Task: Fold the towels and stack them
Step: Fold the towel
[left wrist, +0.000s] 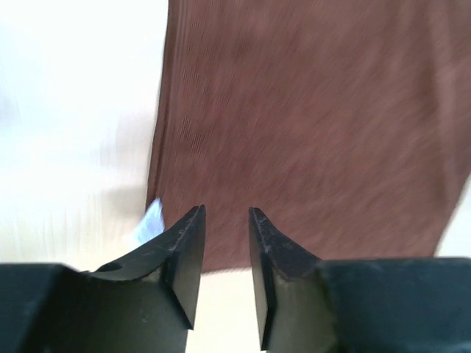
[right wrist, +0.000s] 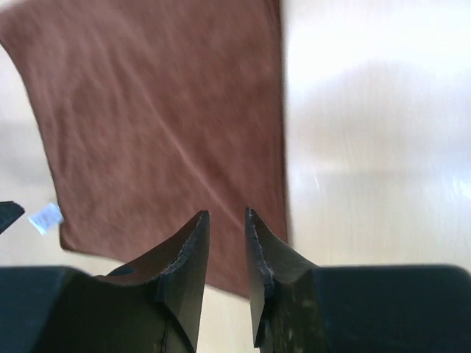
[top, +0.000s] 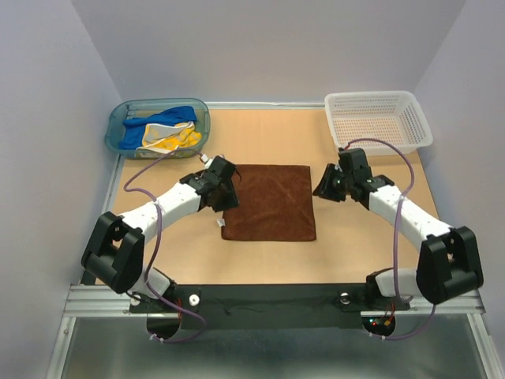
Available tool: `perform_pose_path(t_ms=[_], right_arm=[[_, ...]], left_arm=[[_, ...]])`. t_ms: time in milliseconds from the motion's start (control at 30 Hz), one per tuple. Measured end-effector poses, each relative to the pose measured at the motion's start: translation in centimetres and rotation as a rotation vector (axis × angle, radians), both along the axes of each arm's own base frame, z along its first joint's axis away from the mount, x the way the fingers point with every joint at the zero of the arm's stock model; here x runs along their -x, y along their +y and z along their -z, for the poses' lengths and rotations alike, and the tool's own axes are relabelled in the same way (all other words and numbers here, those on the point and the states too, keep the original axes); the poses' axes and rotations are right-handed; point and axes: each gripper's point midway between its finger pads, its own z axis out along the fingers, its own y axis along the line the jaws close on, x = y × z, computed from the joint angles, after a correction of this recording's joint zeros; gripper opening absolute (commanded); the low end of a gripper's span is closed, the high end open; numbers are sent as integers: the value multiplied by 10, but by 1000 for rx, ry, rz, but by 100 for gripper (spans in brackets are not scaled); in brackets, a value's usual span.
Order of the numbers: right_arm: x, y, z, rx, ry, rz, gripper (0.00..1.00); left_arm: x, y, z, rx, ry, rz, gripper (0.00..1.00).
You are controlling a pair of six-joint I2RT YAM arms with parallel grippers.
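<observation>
A rust-brown towel lies flat, just ahead of and beneath both grippers. The left gripper and right gripper hover at its opposite side edges, jaws slightly parted, pinching nothing. The cloth looks soft, light and limp, so pinching the corner nearest each gripper seems best.

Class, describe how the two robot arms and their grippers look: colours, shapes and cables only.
Both the left arm and right arm have white links between chunky black joint housings. A thin purple cable loops along each. The left gripper and right gripper have two black wedge-shaped fingers each.
</observation>
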Motion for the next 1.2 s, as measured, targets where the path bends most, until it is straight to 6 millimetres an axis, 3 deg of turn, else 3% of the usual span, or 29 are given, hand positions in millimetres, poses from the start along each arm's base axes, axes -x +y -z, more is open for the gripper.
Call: perform_pose_path(t_ms=[67,167,267,400,567,733,900,1067,1200], right_arm=[[-18,5,-2,1,-25,-9,29],[-31,9,16,13,0,-14,28],[-33,10,43,33,62,-20,28],[-32,10,68,51,121,-26,28],[-35,10,80,65,127,-34,24],[-43,3,83,97,99,-9,18],[-47,-8,83,109,81,37,18],[-49,-19,79,129,73,60,22],[-55,-15,67,113,49,37,26]], left_arm=[[-16,-1,-9,15,-38,-12,36],[-43,-4,-11,13,-70,-21,32],[-65,-3,11,-23,-50,-21,29],[-66,2,44,-75,14,-3,26],[-70,6,53,-81,20,-4,24],[-75,19,54,-65,9,-41,23],[-78,32,53,-58,3,-75,24],[-78,34,52,-62,4,-69,32],[-80,33,43,-64,4,-59,40]])
